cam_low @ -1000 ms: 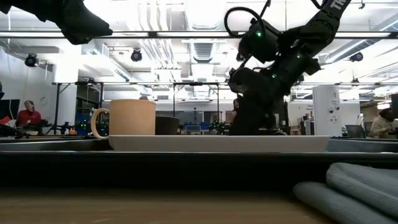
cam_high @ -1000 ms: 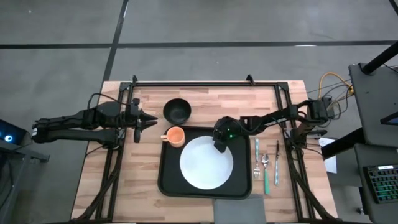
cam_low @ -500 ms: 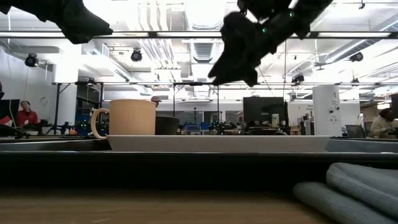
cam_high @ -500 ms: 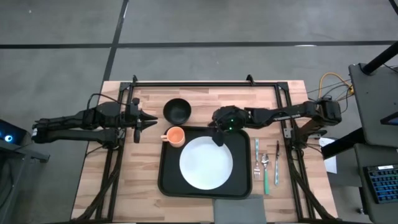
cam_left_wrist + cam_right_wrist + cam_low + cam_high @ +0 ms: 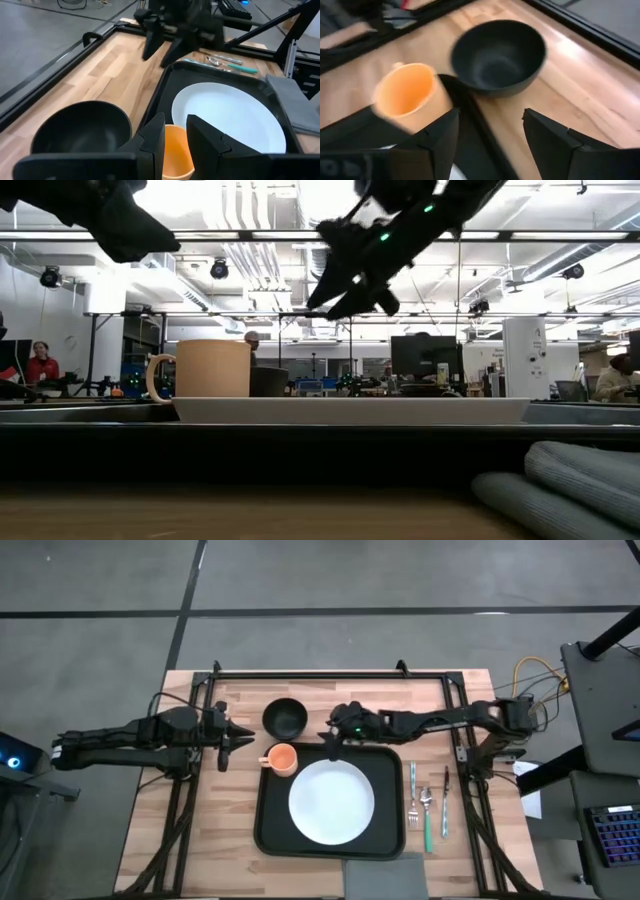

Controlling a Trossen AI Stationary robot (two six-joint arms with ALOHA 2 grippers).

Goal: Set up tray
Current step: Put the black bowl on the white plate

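The black tray (image 5: pixel 266 832) lies mid-table with a white plate (image 5: pixel 332 802) on it and an orange cup (image 5: pixel 282 758) standing upright in its far left corner. A black bowl (image 5: pixel 285 717) stands on the wood just beyond that corner. My right gripper (image 5: pixel 330 740) hovers open over the tray's far rim, well above it in the low view (image 5: pixel 345 275), with the bowl (image 5: pixel 497 55) and cup (image 5: pixel 405 90) ahead of its fingers. My left gripper (image 5: pixel 228 740) waits left of the cup, its fingers (image 5: pixel 155 137) a little apart with nothing between them.
A fork (image 5: pixel 412 795), a spoon (image 5: pixel 427 812) and a knife (image 5: pixel 445 800) lie side by side on the wood right of the tray. A folded grey napkin (image 5: pixel 385 875) sits at the near edge. Black frame rails (image 5: pixel 330 675) border the table.
My right gripper has risen from the plate's far rim and gone toward the table's far left, toward the bowl, and its fingers have opened. The plate stays flat on the tray.
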